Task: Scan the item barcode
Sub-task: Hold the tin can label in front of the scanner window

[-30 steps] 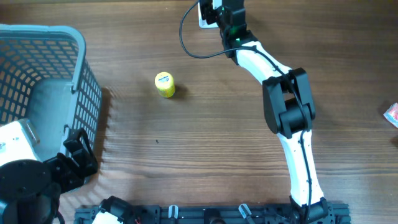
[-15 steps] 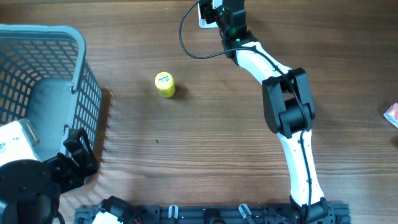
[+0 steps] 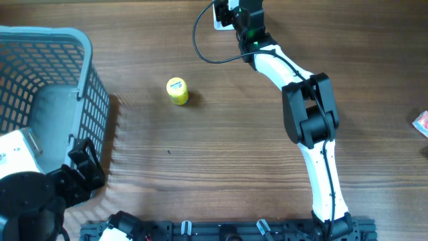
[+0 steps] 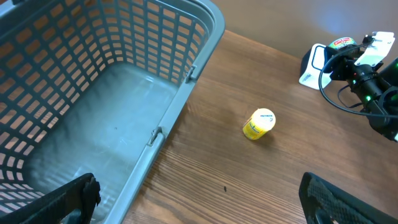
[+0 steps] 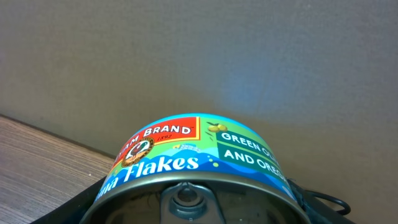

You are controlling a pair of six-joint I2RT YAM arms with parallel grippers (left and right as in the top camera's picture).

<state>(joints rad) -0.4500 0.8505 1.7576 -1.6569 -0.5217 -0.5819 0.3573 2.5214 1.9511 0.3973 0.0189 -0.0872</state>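
The item is a tuna flakes can (image 5: 193, 152) with a blue, red and green label. It fills the lower part of the right wrist view, and my right gripper (image 5: 193, 208) is shut on it. No barcode shows on it. In the overhead view the right gripper (image 3: 237, 12) reaches to the table's far edge, over a white scanner (image 3: 219, 20). The left wrist view shows the can (image 4: 344, 42) just above the scanner (image 4: 313, 67). My left gripper (image 4: 208, 202) stands wide open and empty at the near left, beside the basket.
A grey-blue plastic basket (image 3: 85, 73) takes up the left of the table, with nothing showing inside it. A small yellow container (image 3: 177, 91) stands upright on the wood between basket and scanner. A red packet (image 3: 422, 123) shows at the right edge.
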